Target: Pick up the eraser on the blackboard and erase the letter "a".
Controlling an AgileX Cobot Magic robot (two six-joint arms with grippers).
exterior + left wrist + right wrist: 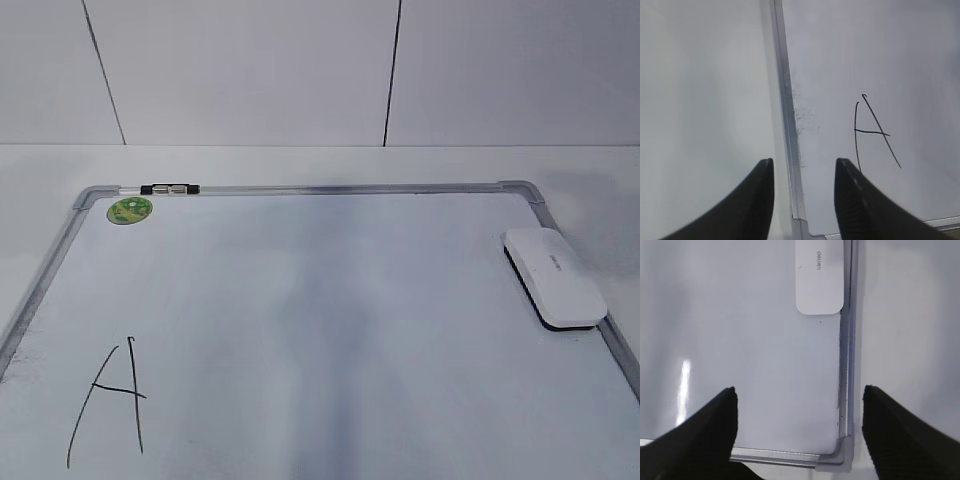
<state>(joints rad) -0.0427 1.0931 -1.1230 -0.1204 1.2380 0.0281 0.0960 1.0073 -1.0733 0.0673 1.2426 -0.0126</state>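
My left gripper (pixel 804 170) has its two dark fingers (pixel 860 205) held apart, with nothing between them but air. Right under the gap runs the grey left frame bar (pixel 786 110) of the blackboard (pixel 900 55). Past the right-hand finger, on the white board, I see a tall capital "A" (pixel 872 131) in thin black marker. Some faint smudges (pixel 804 120) sit on the board just beside the frame bar. To the other side of the bar is bare white table (pixel 700 90).

My right gripper (pixel 799 395) is spread wide, with its two dark fingers (pixel 900 435) far from each other, and it holds nothing. Below the gap I see a rounded grey corner of the board frame (pixel 842 452). Straight ahead of this gripper, farther along the same edge, lies the eraser (pixel 820 277). It is white and smooth with small grey writing on top, and its long side lies just beside the frame. It is well apart from the fingers.

From the exterior view I see the eraser (pixel 553 275) lying flat on the board near its far right corner. The capital "A" (pixel 108 400) is at the near left. A green round sticker (pixel 129 209) sits in the far left corner, and a small black and white pen (pixel 170 189) lies on the top frame just beside it. I can find the letter "a" in this view. I cannot see either gripper in this view.
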